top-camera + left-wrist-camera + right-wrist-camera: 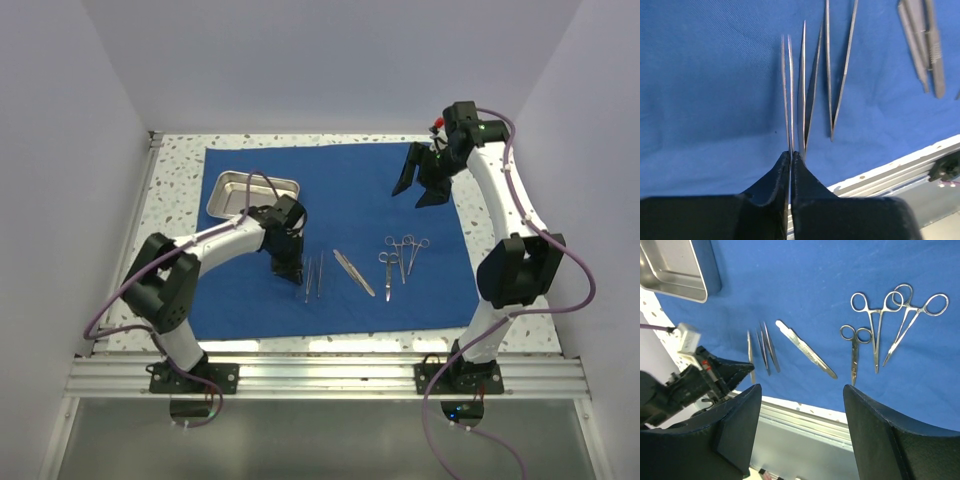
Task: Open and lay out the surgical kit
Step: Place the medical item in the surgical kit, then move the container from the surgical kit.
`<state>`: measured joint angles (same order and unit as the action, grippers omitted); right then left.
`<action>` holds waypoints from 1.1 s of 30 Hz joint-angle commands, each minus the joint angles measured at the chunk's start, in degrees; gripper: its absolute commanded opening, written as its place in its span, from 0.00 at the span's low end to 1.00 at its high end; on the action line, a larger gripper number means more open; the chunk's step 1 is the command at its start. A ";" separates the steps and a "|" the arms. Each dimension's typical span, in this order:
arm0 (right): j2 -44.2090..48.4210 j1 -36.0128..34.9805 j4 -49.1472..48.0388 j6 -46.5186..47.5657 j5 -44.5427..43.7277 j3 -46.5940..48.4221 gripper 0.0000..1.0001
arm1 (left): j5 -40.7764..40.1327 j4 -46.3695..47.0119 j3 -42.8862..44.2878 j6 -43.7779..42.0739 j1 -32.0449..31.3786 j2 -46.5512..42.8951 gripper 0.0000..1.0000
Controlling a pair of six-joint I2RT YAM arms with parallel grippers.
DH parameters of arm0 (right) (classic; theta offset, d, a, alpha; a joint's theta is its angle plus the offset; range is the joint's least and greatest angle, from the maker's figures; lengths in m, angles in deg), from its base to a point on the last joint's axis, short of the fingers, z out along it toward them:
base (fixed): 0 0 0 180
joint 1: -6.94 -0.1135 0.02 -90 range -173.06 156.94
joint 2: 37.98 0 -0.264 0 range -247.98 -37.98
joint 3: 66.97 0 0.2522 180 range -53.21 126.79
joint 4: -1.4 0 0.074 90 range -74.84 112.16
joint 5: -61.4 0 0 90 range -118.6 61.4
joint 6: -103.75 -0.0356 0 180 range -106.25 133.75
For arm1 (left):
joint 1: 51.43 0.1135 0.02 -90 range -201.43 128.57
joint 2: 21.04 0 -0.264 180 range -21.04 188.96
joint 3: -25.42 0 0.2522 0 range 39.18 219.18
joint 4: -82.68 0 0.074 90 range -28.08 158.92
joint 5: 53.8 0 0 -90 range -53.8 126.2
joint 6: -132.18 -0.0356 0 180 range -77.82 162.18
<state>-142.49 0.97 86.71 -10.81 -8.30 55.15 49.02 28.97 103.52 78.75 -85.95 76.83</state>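
Observation:
The royal-blue drape [340,200] lies spread flat with the steel tray [222,190] at its back left. On it in a row lie tweezers [312,280], a flat slim tool [353,272], scissors [386,272] and two ring-handled forceps [408,252]. My left gripper [790,154] is low over the cloth, shut on the near end of the leftmost tweezers [788,100], beside two more pairs [807,90]. My right gripper [802,387] hangs open and empty high above the drape's back right [418,185], looking down at the forceps [877,325] and the tray [675,270].
The drape covers most of the speckled tabletop [180,150]. An aluminium rail [330,375] runs along the near edge just past the cloth. White walls close in the back and both sides.

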 commanded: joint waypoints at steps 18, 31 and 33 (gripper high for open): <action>0.71 0.09 0.96 1.97 -3.24 2.82 0.71 | 0.63 -12.44 30.83 -2.30 8.93 8.73 0.66; -3.24 0.26 1.31 2.06 -1.75 8.27 0.71 | -6.93 -9.11 42.36 -6.78 24.59 23.51 0.12; -3.59 0.26 1.31 1.88 -1.31 8.36 0.71 | -7.37 -7.09 42.98 -6.96 24.77 25.17 0.05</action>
<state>-145.31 0.97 87.56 -9.56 -11.10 61.31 43.07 18.61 143.52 73.62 -61.10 100.78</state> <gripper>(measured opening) 0.709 0.070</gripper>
